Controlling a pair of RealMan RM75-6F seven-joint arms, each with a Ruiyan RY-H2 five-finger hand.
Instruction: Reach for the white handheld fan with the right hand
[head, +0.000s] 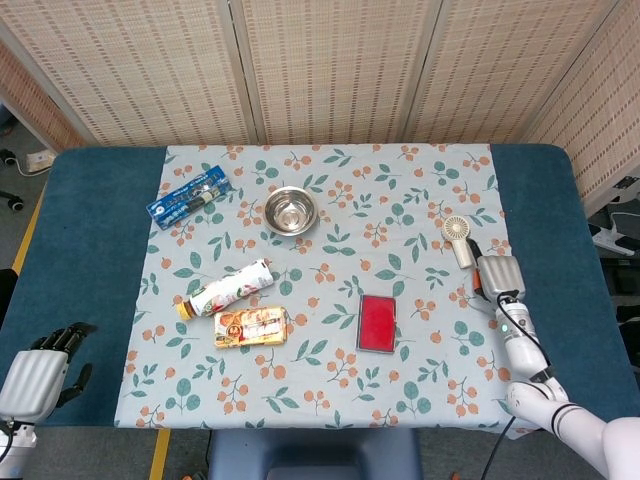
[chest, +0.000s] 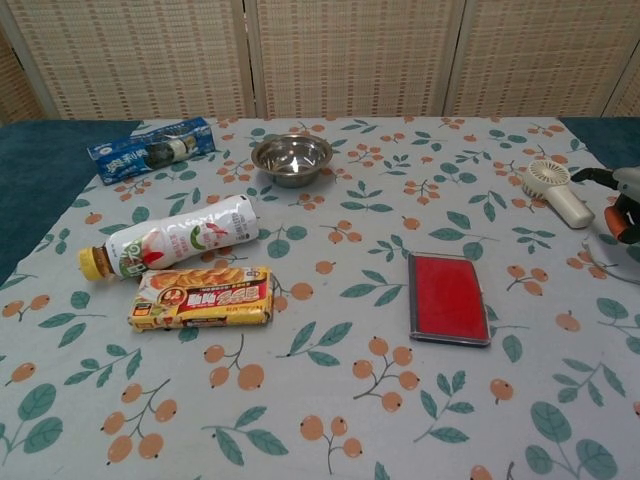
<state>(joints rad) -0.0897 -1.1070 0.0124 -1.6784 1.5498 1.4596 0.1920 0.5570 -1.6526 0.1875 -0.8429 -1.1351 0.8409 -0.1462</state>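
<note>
Lying on the floral tablecloth (head: 330, 190) near its right edge, the white handheld fan (head: 458, 239) sits just beside the right hand (head: 499, 274), which holds nothing, though whether its fingers are spread or curled cannot be told.

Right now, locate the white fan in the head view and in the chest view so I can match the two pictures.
Head view: the fan lies right of centre on the floral cloth, just beyond the right hand.
Chest view: the fan sits near the right edge, in the upper half.
Shared landmark: the red case, nearer the robot and to the fan's left.
</note>
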